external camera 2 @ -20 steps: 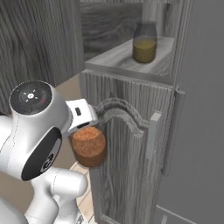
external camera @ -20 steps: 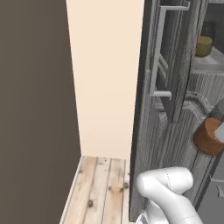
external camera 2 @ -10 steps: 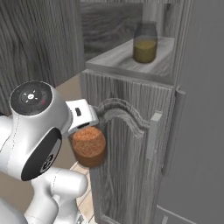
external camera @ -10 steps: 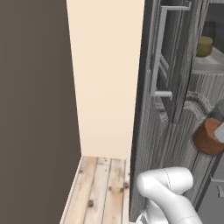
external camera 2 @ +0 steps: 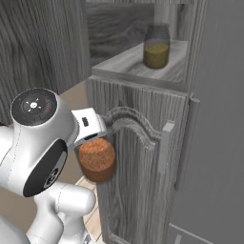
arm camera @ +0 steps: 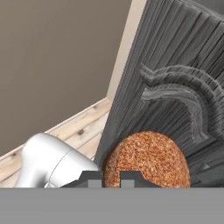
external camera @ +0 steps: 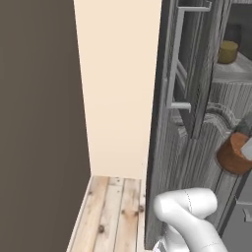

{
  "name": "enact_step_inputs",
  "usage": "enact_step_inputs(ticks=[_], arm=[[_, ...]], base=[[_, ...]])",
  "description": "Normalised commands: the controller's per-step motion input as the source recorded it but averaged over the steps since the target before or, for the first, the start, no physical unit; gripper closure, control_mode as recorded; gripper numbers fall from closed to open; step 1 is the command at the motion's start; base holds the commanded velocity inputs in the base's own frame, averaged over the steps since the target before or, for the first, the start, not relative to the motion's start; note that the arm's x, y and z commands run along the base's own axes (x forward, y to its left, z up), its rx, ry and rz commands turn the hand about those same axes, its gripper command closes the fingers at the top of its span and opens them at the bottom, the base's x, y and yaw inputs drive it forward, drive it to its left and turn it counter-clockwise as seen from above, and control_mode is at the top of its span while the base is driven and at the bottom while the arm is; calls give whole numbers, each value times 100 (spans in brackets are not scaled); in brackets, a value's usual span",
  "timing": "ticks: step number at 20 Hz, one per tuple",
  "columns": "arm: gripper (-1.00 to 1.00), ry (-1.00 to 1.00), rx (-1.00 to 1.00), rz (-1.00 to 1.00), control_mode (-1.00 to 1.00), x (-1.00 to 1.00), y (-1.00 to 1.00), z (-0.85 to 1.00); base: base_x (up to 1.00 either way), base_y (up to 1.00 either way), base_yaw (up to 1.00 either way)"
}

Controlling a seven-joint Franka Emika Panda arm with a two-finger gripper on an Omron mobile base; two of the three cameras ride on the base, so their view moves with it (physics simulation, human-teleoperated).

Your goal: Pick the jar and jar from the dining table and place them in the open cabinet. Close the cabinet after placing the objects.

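At the left of the right base view my gripper [external camera 2: 90, 138] is clamped on the reddish-brown jar [external camera 2: 96, 159], which hangs low in front of the cabinet [external camera 2: 138, 157] lower panel. At upper right of centre the olive-yellow jar [external camera 2: 156, 46] already stands on the shelf [external camera 2: 124, 64] inside. The shelf edge sits well above my jar, I judge. If I push forward without lifting, the glass hits the panel; a shallow placement could also block the door [external camera: 170, 113] from closing.

Red jar [external camera: 235, 153] prob. edge-cut, right
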Motion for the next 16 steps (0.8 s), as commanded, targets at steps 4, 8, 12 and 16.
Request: enact_step_inputs(ticks=[4,8,12,16], arm=[[100,0,0,0,100,0,0,0],[100,0,0,0,100,0,0,0],[100,0,0,0,100,0,0,0],[100,0,0,0,100,0,0,0]], base=[[0,-39,0],[0,-46,0],[0,-36,0],[0,-11,0]])
